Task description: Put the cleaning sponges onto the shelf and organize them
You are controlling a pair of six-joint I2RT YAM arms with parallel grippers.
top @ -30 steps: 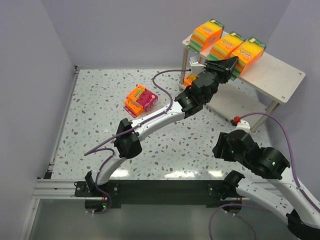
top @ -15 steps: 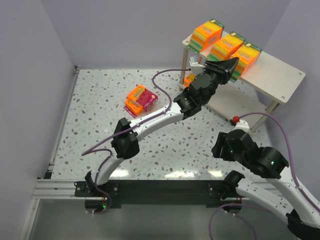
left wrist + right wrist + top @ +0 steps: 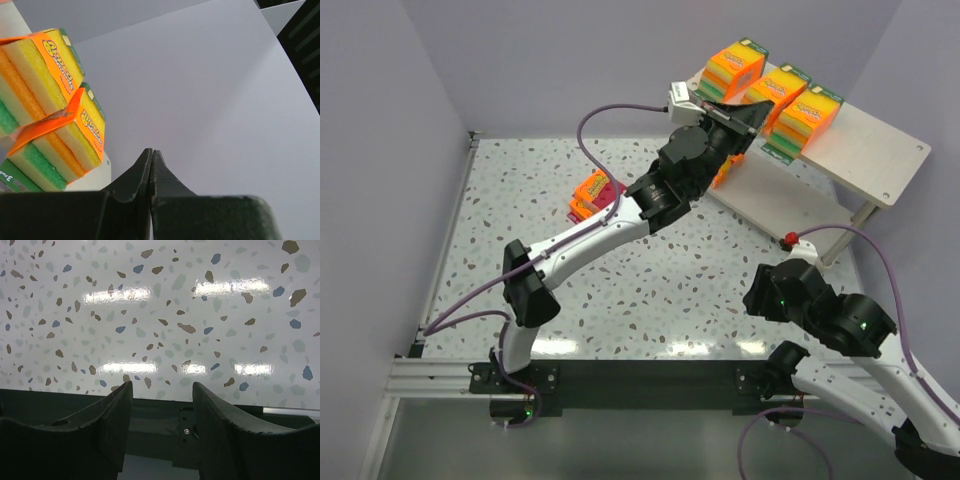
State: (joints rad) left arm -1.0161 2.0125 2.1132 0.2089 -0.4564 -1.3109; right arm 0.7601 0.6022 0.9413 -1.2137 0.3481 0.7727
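Three thick orange cleaning sponges [image 3: 738, 68] [image 3: 775, 92] [image 3: 807, 112] stand in a row on the top board of the beige shelf [image 3: 875, 150]. My left gripper [image 3: 752, 112] is shut and empty, raised at top-board height, just in front of the middle pack. The left wrist view shows two of these packs [image 3: 45, 70] [image 3: 60, 145] left of my closed gripper [image 3: 151, 152]. Flat orange and pink packs [image 3: 592, 190] lie on the table, partly hidden by my left arm. My right gripper [image 3: 162, 390] is open and empty, low over the table near its front edge.
An orange pack [image 3: 724, 170] shows on the shelf's lower board [image 3: 780, 205], mostly hidden behind my left arm. A red-tipped cable plug sits on my right wrist camera. Lilac walls enclose the speckled table [image 3: 520, 200]. A black rail [image 3: 640, 385] runs along the near edge.
My left arm has risen and swung left, from in front of the shelf's front edge up to the top board. The gripper has shut. The right arm has not moved.
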